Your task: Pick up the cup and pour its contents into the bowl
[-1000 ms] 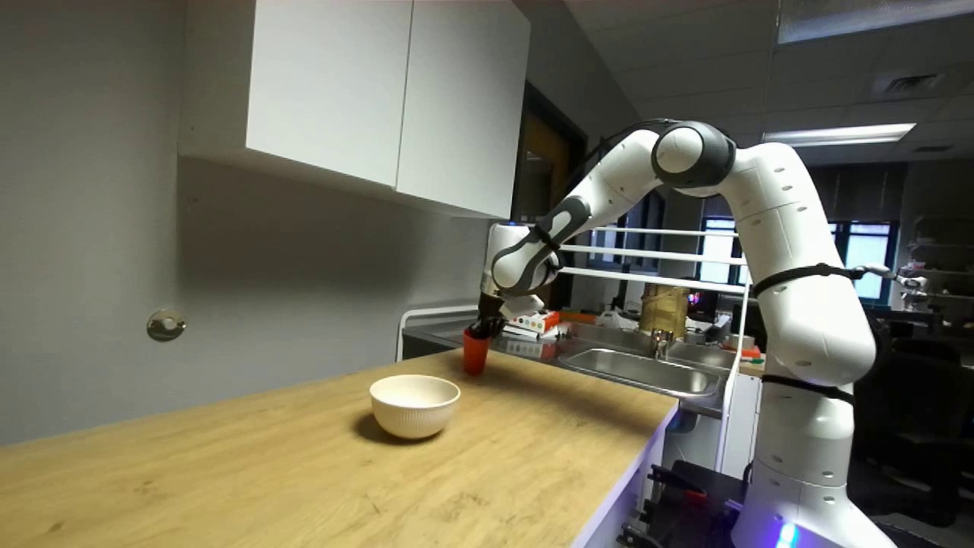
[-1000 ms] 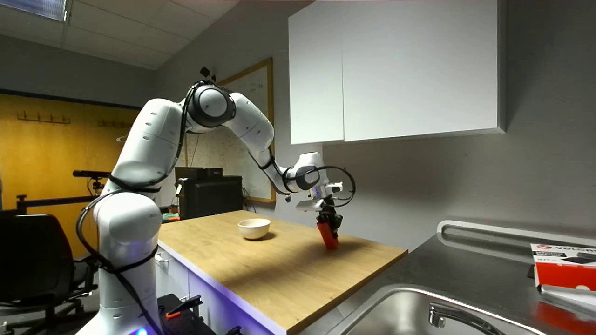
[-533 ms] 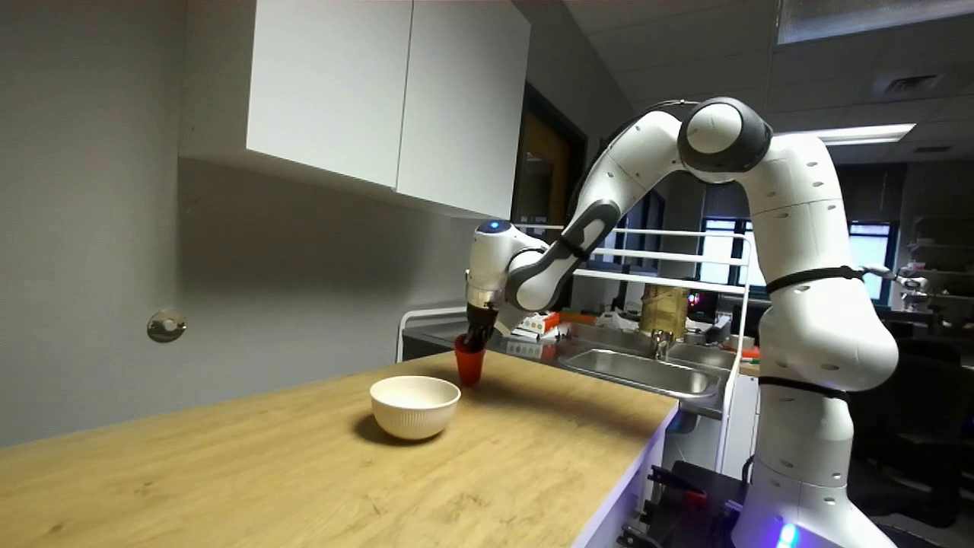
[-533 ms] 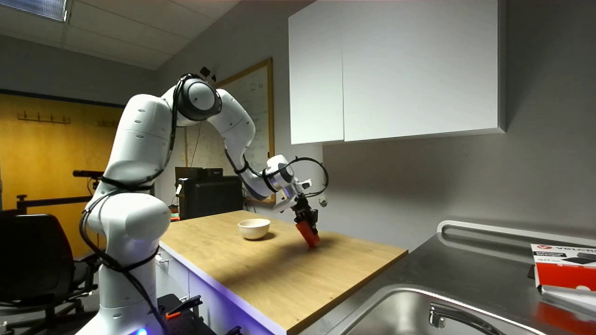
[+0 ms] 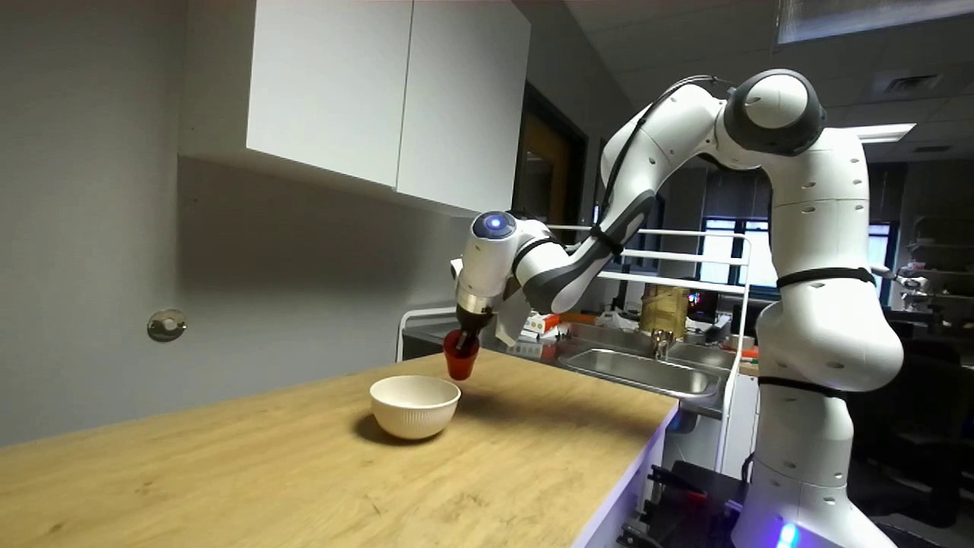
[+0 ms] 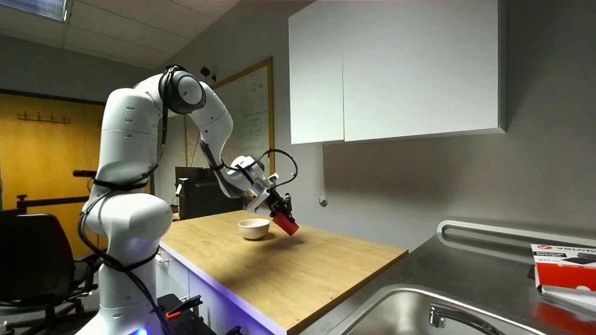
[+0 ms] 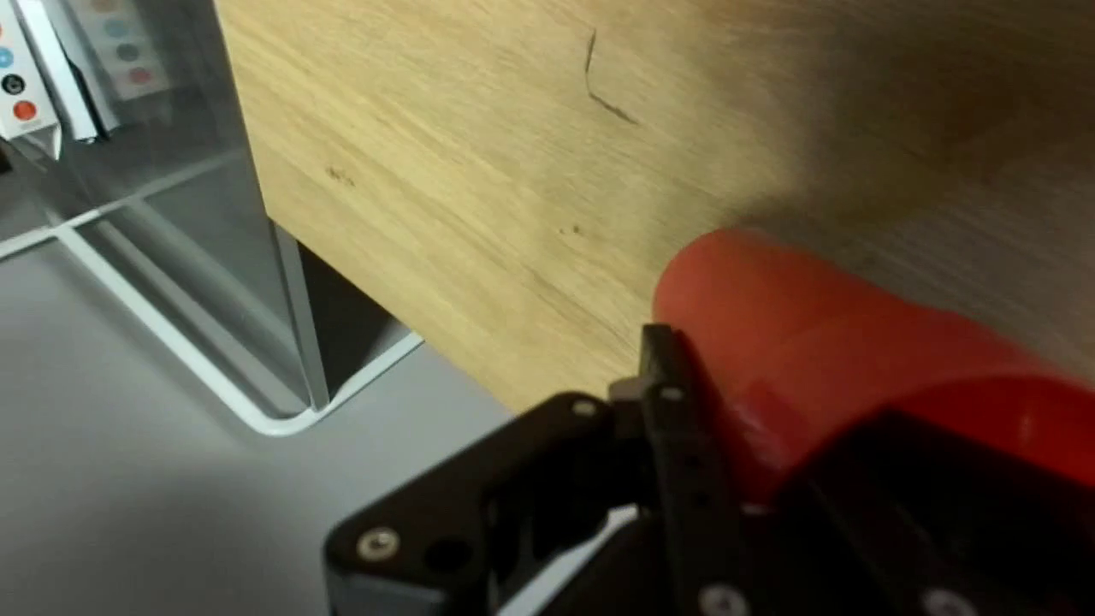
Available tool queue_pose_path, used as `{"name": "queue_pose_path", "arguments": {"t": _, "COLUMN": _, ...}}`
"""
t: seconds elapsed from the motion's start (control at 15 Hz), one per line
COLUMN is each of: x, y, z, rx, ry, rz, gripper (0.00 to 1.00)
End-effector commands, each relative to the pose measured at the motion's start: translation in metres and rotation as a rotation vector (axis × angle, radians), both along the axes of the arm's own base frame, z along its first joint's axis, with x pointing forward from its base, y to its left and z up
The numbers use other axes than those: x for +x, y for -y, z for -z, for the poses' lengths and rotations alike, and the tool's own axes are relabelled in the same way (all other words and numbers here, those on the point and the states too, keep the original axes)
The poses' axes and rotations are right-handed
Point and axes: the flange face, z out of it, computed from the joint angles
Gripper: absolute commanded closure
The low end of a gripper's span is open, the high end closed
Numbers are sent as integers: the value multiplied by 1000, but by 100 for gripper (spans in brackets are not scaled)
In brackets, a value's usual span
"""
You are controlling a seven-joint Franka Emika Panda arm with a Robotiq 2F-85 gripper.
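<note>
Jaws of the gripper (image 6: pixel 284 215) were closed down on the red cup (image 7: pixel 787 325), one finger (image 7: pixel 684 436) lying along the outside of its wall and the other reaching in through the mouth. Cup and gripper hung tilted over the table (image 5: pixel 251 479); in an exterior view the cup (image 6: pixel 286 225) leaned with its base toward four o'clock and its mouth toward ten. What it held could not be made out, since the wall and fingers hid most of the inside.

Upright on the wood, the white bowl (image 5: pixel 415 418) stood near the cup, which showed between one and two o'clock from it in an exterior view. Such of the bowl's inside as showed was pale; its floor could not be seen well.

From the bowl in that view, tabletop spread toward eight o'clock, and the table's long edge ran past near four. Beyond the table's end in an exterior view, a sink (image 6: pixel 409 304) lay at four o'clock from the cup, and a wall cabinet (image 6: pixel 396 74) hung toward one, well apart from the gripper.
</note>
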Motion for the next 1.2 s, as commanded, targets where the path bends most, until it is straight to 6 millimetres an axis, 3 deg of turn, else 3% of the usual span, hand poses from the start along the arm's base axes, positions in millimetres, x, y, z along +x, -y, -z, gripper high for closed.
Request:
{"name": "queue_pose_path", "arguments": {"t": 0.0, "x": -27, "y": -27, "z": -13, "rx": -78, "ry": 77, "rz": -75, "gripper": 99}}
{"name": "queue_pose_path", "arguments": {"t": 0.53, "x": -70, "y": -77, "z": 10, "rx": -276, "ry": 197, "rz": -282, "gripper": 99}}
{"name": "queue_pose_path", "arguments": {"t": 0.8, "x": -78, "y": -81, "z": 15, "rx": -407, "ry": 292, "rz": -388, "gripper": 99}}
{"name": "queue_pose_path", "arguments": {"t": 1.13, "x": -89, "y": -104, "z": 21, "rx": -499, "ry": 380, "rz": -445, "gripper": 99}}
